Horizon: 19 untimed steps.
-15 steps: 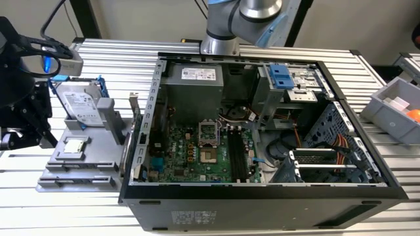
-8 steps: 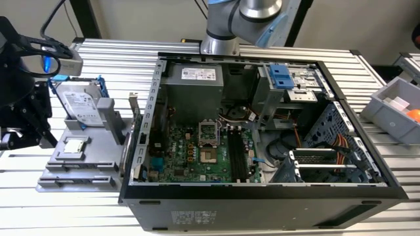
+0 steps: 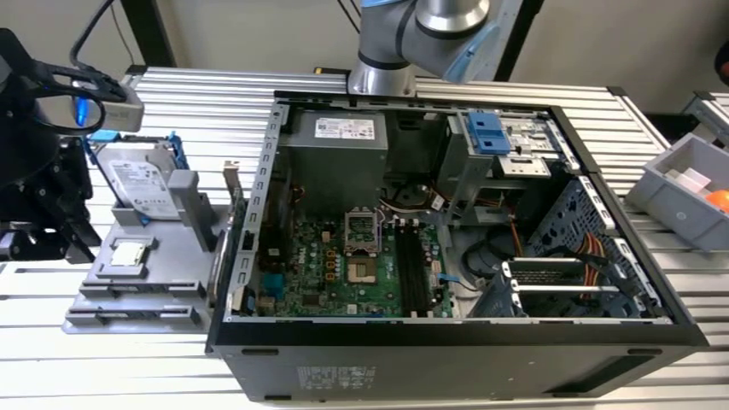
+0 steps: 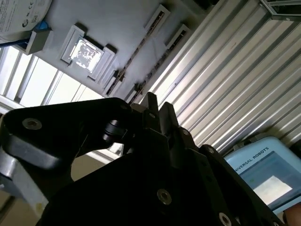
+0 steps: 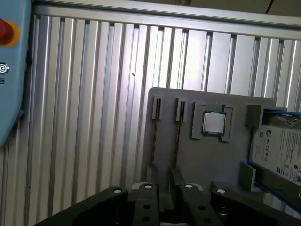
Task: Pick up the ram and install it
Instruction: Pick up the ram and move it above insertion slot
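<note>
At the exterior view's left edge hangs the gripper (image 3: 46,239), beside the grey holder (image 3: 171,248) (if its grip is closed or not, I cannot make out). On the holder sit the hard drive (image 3: 142,181) and the processor (image 3: 128,254). The first wrist view shows two narrow slots (image 5: 154,134), each with a thin brown line. If one is the ram, I cannot tell. Further right stands the open computer case (image 3: 456,363), then a grey bin (image 3: 680,195).

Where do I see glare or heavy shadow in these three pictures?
In the second wrist view the processor chip glares white and the gripper is a dark silhouette; in the first wrist view the ribbed table gleams; in the exterior view the computer case is dim inside.
</note>
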Available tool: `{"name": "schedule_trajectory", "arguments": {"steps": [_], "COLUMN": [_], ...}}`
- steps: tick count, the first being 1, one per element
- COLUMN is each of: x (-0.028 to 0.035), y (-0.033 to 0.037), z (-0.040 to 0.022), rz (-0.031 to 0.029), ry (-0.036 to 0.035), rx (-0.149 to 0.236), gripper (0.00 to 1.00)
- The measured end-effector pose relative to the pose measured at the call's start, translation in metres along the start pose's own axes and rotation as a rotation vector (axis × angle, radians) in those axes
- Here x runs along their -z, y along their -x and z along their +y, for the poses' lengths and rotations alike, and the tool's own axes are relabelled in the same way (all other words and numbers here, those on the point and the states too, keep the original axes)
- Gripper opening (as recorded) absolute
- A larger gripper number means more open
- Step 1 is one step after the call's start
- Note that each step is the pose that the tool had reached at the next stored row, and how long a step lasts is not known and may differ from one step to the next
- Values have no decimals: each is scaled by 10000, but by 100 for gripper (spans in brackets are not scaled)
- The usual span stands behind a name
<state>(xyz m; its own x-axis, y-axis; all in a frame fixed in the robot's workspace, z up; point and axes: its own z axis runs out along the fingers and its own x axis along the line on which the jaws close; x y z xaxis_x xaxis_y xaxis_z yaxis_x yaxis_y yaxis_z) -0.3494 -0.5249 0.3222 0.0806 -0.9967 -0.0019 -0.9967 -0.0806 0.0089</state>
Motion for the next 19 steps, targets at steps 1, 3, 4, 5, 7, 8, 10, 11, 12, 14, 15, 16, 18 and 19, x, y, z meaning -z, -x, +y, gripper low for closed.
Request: {"name": "schedule_trajectory", "arguments": {"steps": [1, 3, 4, 5, 7, 8, 10, 11, 12, 14, 15, 16, 18, 19], "x": [0, 0, 0, 0, 1, 0, 0, 0, 0, 0, -2, -4, -3, -7], "y": [0, 0, 0, 0, 0, 0, 0, 0, 0, 1, 1, 0, 2, 1], "z": [0, 0, 0, 0, 0, 0, 0, 0, 0, 0, 0, 0, 1, 0], "rz": [1, 3, 3, 5, 7, 7, 9, 9, 9, -21, -69, -129, -196, -214], "ry": [0, 0, 1, 1, 2, 0, 2, 1, 1, 0, -4, -11, -13, -18], "rx": [0, 0, 0, 0, 0, 0, 1, 1, 0, 0, 1, 2, 0, 1], "gripper": [100, 100, 100, 100, 100, 100, 100, 100, 100, 100, 100, 100, 100, 100]}}
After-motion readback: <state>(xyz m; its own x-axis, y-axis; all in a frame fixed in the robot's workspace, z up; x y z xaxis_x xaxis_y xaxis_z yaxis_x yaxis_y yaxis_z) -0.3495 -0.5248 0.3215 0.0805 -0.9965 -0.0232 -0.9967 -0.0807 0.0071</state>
